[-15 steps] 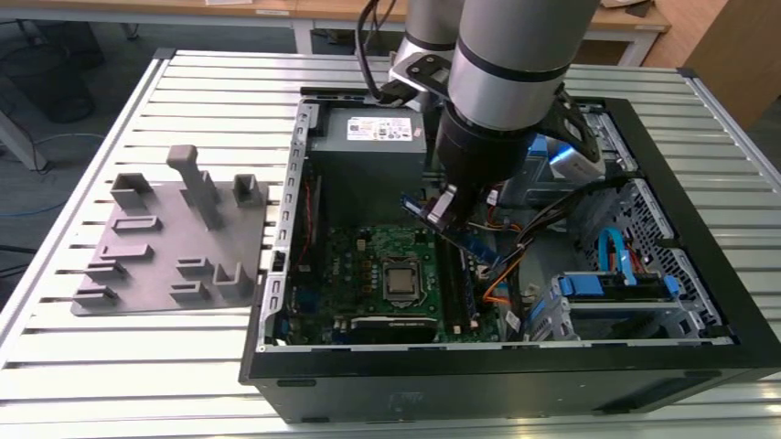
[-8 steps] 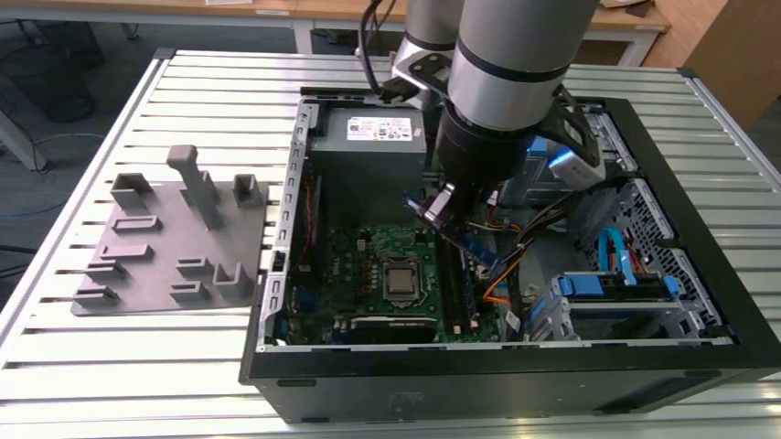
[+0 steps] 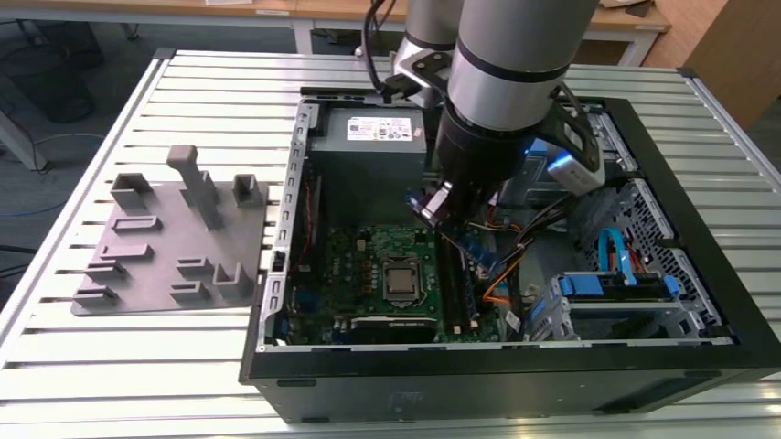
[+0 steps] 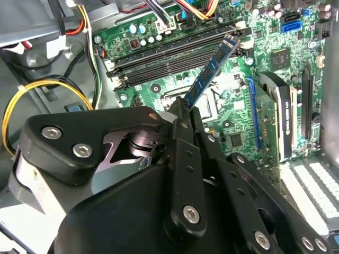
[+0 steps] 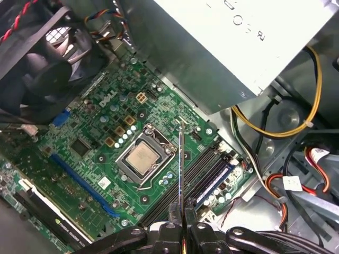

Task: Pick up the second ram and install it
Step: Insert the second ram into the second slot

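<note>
Table (image 3: 134, 366): pale slatted metal top in the exterior view, with wooden desks (image 3: 244, 11) behind it.
Grey fixture (image 3: 171, 242): lies on the table at the exterior view's left, just beside the case.
Computer case (image 3: 488, 389): black, lying with its open side up. It exposes a green motherboard (image 3: 372, 251), a CPU socket (image 3: 401, 279) near the board's middle and a power supply (image 3: 366, 137) at the far end.
Arm (image 3: 507, 82): reaches down into the case. The gripper (image 3: 436, 212) hangs over the motherboard, just towards the exterior view's right of the CPU socket.
Gripper, second wrist view (image 4: 185, 108): the black fingers are pressed together on the near end of the second ram (image 4: 209, 71), pinching it.
Second ram, second wrist view: a dark stick with bluish label patches, tilted, projecting towards the black memory slots (image 4: 169, 55). Its far end lies over the slot ends; contact cannot be told.
Yellow cable (image 4: 37, 92): loops beside the board.
Second ram, first wrist view (image 5: 181, 169): seen edge-on as a thin line running out from the gripper (image 5: 183, 225), between the CPU socket (image 5: 142, 157) and the memory slots (image 5: 204, 169).
Fan (image 5: 37, 58): black, at the board's edge.
Power supply, first wrist view (image 5: 228, 32): a grey box along another edge of the board.
</note>
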Robot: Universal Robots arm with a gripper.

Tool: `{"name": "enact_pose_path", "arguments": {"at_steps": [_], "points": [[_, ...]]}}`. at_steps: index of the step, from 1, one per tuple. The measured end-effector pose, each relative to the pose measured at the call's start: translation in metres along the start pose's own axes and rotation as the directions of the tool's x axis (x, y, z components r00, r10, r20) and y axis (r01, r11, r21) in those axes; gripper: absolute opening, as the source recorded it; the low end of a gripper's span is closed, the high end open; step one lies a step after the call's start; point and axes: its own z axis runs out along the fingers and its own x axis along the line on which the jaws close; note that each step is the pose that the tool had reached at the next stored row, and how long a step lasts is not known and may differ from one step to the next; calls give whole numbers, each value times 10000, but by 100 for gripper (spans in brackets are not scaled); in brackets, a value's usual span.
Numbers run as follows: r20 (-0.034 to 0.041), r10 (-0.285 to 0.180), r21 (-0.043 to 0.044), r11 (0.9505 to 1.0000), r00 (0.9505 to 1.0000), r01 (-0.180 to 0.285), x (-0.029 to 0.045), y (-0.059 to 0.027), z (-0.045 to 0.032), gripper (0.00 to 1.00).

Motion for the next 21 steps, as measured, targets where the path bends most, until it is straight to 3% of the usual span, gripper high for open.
{"name": "enact_pose_path", "arguments": {"at_steps": [11,21], "points": [[28,854,21,9963,9963,-854,0,0,4,14],[54,1616,38,9868,9868,-1617,0,0,7,14]]}}
